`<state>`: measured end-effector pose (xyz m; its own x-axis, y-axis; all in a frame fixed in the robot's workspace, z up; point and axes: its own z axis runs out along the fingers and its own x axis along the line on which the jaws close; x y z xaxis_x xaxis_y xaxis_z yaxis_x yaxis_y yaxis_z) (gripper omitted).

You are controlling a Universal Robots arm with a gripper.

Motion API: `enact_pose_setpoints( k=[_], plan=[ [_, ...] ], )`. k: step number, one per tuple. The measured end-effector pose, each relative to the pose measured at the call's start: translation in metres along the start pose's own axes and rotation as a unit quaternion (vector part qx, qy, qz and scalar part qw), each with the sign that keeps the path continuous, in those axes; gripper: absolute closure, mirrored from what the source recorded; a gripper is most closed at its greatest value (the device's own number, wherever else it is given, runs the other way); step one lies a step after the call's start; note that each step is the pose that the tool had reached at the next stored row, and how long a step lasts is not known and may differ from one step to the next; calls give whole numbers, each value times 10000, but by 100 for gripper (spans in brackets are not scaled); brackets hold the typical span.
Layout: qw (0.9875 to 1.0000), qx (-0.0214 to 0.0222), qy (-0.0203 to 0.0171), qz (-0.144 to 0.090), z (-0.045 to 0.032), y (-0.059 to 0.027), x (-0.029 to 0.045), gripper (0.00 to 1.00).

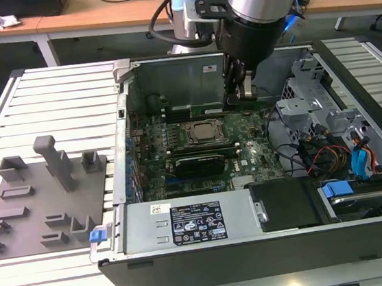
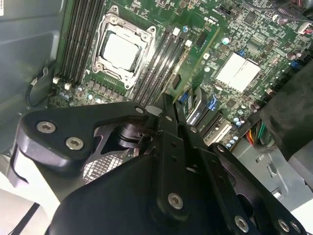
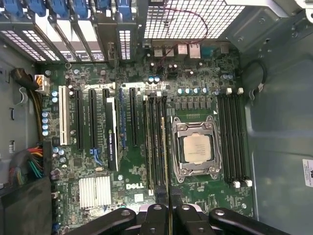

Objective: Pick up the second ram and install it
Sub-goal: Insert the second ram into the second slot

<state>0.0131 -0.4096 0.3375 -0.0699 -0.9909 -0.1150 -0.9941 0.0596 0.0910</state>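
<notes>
One ram (image 3: 167, 161), edge-on, in tool (image 3: 167, 215)

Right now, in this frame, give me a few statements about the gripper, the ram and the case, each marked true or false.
1. The gripper is inside the open computer case, above the motherboard. True.
2. The grey fixture plate lies inside the case. False: it lies on the slatted table, to the exterior view's left of the case.
3. The second ram is held edge-on in the gripper, over the memory sockets beside the processor. True.
4. A cooler covers the processor. False: it sits bare in its metal frame.
</notes>
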Motion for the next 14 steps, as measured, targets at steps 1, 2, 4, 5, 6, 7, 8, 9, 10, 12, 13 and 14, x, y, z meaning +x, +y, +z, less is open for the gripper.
enact_pose_setpoints(
  k=[1,2,4,5,6,7,8,9,10,12,13,14],
  plan=[
    [10000,0,0,0,11,-1,1,87],
    [10000,0,0,0,17,-2,2,87],
    [10000,0,0,0,42,-4,5,87],
    [10000,0,0,0,53,-5,6,87],
    [10000,0,0,0,59,-5,5,87],
    [10000,0,0,0,64,-5,2,87],
    [10000,0,3,1,65,-5,-1,87],
    [10000,0,4,1,66,-4,-4,87],
    [10000,0,6,1,69,-4,-16,87],
    [10000,0,7,1,73,-2,-43,87],
    [10000,0,8,1,75,-1,-60,87],
    [10000,0,8,1,78,0,-84,87]
  ],
)
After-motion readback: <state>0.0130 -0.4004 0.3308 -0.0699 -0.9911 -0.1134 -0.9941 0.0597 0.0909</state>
